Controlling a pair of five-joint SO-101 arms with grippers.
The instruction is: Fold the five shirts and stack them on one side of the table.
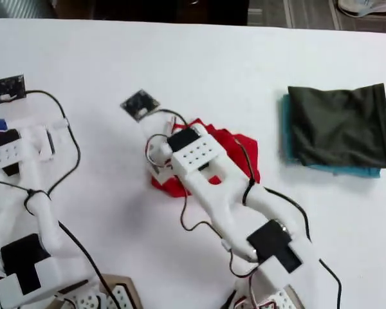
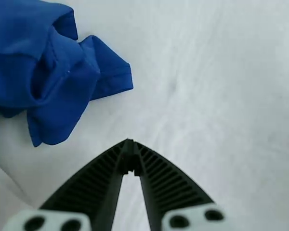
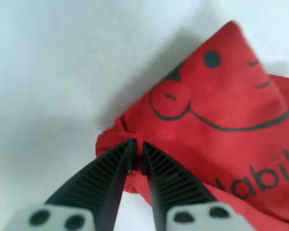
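One rumpled red shirt (image 3: pixel 207 154) with a dark cartoon face

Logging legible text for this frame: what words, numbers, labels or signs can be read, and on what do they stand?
On the red shirt: dark lettering below a drawn cat face, cut off by the picture's edge; no whole word can be read.
On the blue shirt: no text.
On the dark shirt: no text.
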